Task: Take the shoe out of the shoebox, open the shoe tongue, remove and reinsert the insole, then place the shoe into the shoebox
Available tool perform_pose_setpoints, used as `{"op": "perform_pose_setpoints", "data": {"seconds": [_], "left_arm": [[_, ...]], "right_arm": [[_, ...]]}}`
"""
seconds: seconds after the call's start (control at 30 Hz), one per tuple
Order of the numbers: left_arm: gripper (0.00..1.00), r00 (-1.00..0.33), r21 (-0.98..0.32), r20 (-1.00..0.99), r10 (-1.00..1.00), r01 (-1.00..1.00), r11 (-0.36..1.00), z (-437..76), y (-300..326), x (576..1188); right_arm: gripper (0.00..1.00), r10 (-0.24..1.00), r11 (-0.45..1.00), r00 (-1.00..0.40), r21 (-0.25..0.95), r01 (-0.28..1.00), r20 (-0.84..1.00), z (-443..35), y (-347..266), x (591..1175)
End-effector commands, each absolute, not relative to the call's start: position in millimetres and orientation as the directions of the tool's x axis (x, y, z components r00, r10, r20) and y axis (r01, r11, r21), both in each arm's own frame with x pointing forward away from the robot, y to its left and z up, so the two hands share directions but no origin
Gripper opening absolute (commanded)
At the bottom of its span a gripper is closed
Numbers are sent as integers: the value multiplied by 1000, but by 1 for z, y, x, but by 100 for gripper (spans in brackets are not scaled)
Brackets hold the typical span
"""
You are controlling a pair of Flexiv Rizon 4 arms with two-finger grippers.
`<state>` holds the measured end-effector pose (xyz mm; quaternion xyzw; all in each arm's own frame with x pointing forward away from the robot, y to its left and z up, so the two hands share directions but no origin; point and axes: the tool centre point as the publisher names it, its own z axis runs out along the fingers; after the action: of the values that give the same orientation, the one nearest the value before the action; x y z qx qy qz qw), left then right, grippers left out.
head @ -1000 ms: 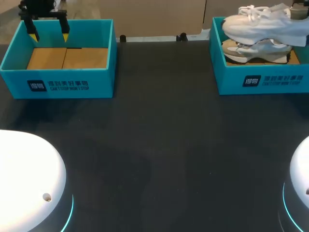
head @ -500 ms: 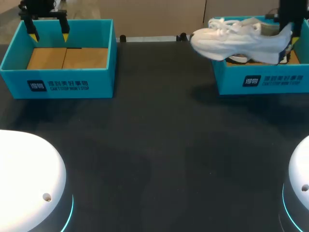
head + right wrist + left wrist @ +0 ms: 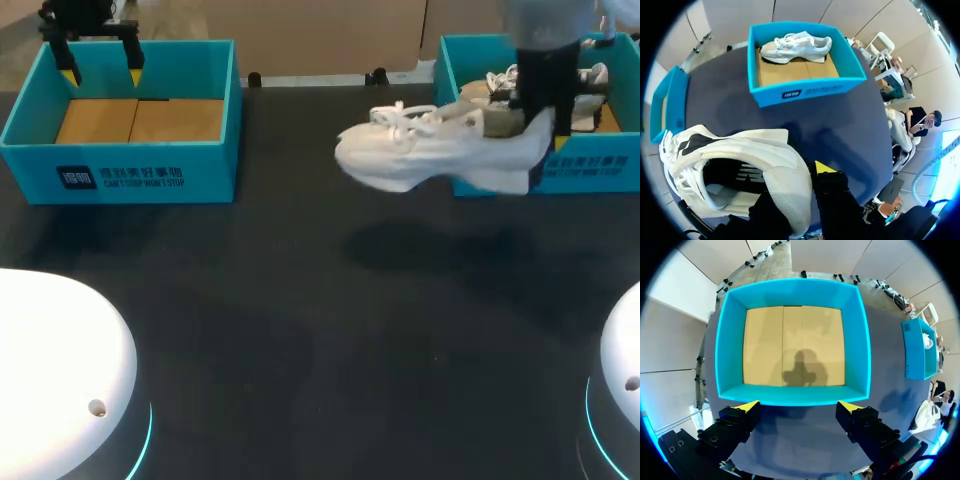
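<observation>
A white lace-up shoe hangs in the air over the dark table, toe pointing left, just in front of the right teal shoebox. My right gripper is shut on its heel. In the right wrist view the shoe has its heel collar pinched in that gripper; one yellow fingertip shows and the other is hidden behind the heel. A second white shoe lies in the right shoebox. My left gripper stands open above the left teal box.
The left box holds nothing but its cardboard floor, seen ahead of my open left gripper. Both boxes stand at the table's far edge. The dark tabletop stretches between them and toward the front.
My right arm has carried the shoe out of the right shoebox, leftward and toward the front, over the table. The left arm has stayed still.
</observation>
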<state>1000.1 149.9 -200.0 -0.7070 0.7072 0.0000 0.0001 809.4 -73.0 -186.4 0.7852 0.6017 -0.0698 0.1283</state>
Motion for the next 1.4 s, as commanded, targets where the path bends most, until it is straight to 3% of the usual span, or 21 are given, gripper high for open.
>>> {"op": "perform_pose_setpoints", "data": {"seconds": [0.03, 0.53, 1.13, 1.4], "left_arm": [[100, 0, 0, 0, -1000, -1000, 0, -200, 150, 1000], [100, 0, 0, 0, -1000, -1000, 0, -200, 150, 1000], [100, 0, 0, 0, -1000, -1000, 0, -200, 150, 1000], [100, 0, 0, 0, -1000, -1000, 0, -200, 150, 1000]], "right_arm": [[0, 930, -222, 268, 194, 956, -254, -189, -55, 781], [0, 916, -218, 243, 112, 969, -319, -214, -9, 736], [0, 916, -220, 243, 107, 970, -319, -215, -9, 735], [0, 929, -144, 167, 93, 985, -331, -224, 45, 707]]}}
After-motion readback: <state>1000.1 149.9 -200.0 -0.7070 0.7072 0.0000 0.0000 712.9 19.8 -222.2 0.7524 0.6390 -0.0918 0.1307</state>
